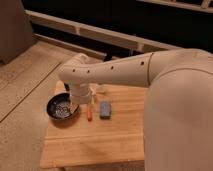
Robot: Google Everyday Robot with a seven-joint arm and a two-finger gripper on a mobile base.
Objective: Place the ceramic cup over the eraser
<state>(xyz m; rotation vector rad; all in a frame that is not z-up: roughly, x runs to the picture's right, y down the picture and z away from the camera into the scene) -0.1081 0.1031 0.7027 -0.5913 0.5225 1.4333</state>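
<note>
My gripper hangs at the lower end of the big cream arm, over the far left part of the wooden table, between a dark bowl and an orange pen. Just right of the wrist, a small cream-white glossy shape, the ceramic cup, peeks out near the table's back edge. Whether the gripper touches the cup is hidden by the arm. The eraser is the flat blue-grey block on the table, right of the orange pen.
A dark bowl with pale bits inside sits at the table's left edge. An orange pen and a flat blue-grey block lie beside it. My arm and body fill the right side. Stone floor lies to the left.
</note>
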